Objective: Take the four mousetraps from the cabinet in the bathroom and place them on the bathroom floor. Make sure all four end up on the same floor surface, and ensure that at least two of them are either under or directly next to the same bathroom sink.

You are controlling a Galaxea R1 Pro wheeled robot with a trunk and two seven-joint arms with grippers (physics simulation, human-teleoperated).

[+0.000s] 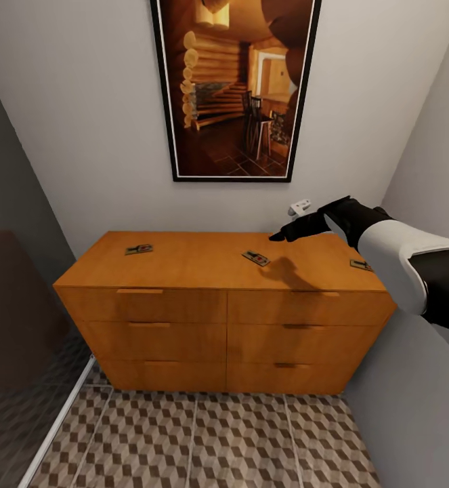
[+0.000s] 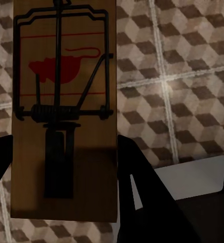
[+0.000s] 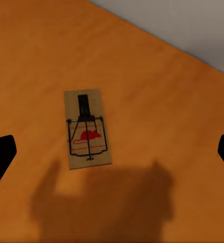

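Light, stiff, thin mousetraps (image 1: pixel 256 257) lying flat on the cabinet (image 1: pixel 204 261) top spread from left to right, best pinched across the long wooden edges; right pincer (image 3: pixel 112 152) spread wide above one, left pincer (image 2: pixel 66 167) clamped on another.

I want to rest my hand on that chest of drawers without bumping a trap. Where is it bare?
The cabinet top is bare between the left mousetrap and the middle mousetrap. The right end is crowded: the right gripper hovers there, with another mousetrap at the edge.
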